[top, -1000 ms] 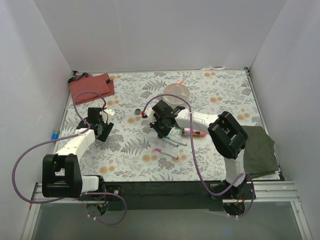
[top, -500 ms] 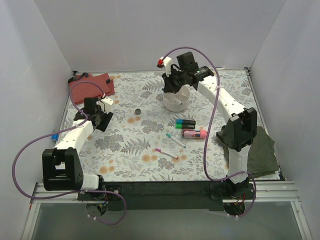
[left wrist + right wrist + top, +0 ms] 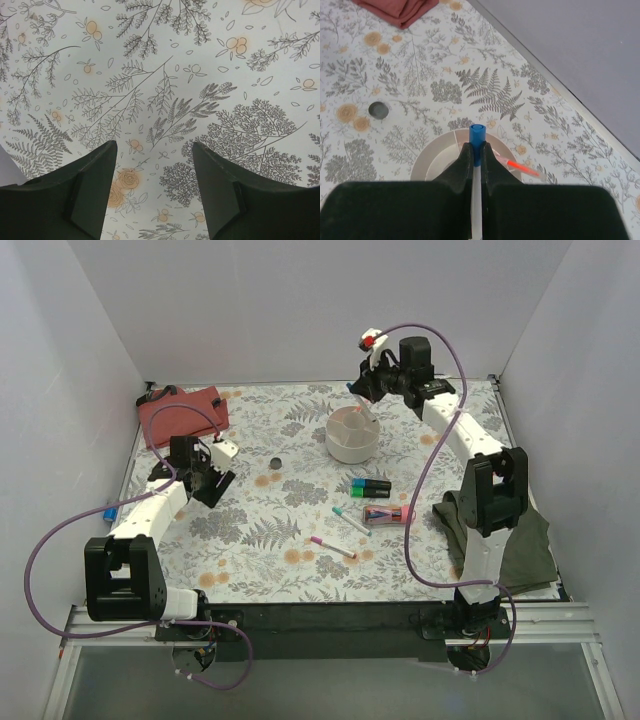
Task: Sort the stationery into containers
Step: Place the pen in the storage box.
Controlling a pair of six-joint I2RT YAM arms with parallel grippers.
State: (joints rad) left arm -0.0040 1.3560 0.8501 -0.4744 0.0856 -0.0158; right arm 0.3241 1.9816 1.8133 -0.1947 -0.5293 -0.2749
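My right gripper [image 3: 363,392] hangs above the round white tub [image 3: 352,450] at the back middle. It is shut on a thin white pen with a blue cap [image 3: 477,135], held upright over the tub's rim [image 3: 426,161]. A clear pen with an orange core [image 3: 522,168] leans in the tub. My left gripper [image 3: 210,488] is open and empty above the floral cloth; its fingers [image 3: 95,180] frame bare cloth. A highlighter [image 3: 371,485], the pink tube [image 3: 388,512], a teal-capped pen [image 3: 350,521] and a pink-capped pen [image 3: 332,547] lie in front of the tub. The red pouch [image 3: 183,412] lies at the back left.
A small dark cylinder [image 3: 276,463] lies left of the tub and also shows in the right wrist view [image 3: 378,110]. A blue-grey cylinder [image 3: 108,510] sits off the cloth's left edge. A green cloth [image 3: 520,535] lies at the right. White walls enclose three sides.
My right arm rose from the pens at the table's middle with the blue-capped pen and swung back over the tub. My left gripper shifted slightly.
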